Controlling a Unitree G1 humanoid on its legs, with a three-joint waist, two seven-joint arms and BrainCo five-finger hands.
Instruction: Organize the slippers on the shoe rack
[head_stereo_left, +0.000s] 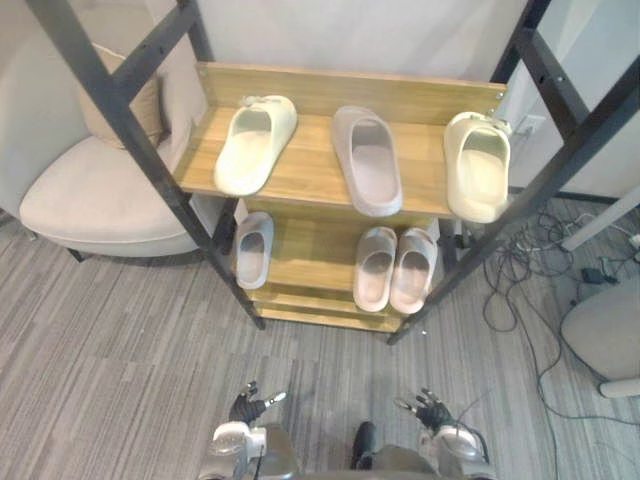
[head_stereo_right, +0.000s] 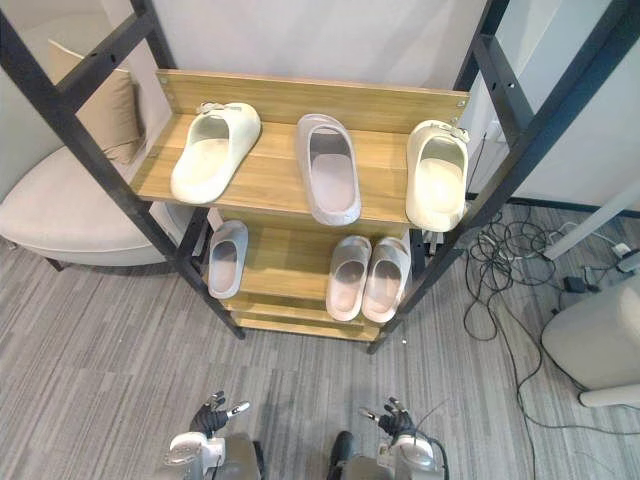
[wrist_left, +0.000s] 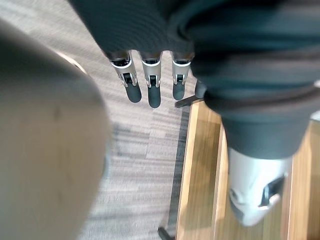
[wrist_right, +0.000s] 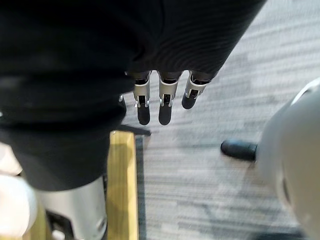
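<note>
The shoe rack (head_stereo_left: 313, 165) stands in front; three slippers lie well apart on its top shelf: the left cream slipper (head_stereo_left: 255, 143), a pinkish slipper (head_stereo_left: 367, 160) in the middle, and the right cream slipper (head_stereo_left: 477, 165); on the shelf below, a pale slipper (head_stereo_left: 254, 248) lies alone on the left, and a pink pair (head_stereo_left: 380, 265) lies side by side on the right. The left hand (head_stereo_left: 245, 405) and the right hand (head_stereo_left: 432, 410) hang low over the grey floor (head_stereo_left: 120, 340) — fingers straight, holding nothing.
</note>
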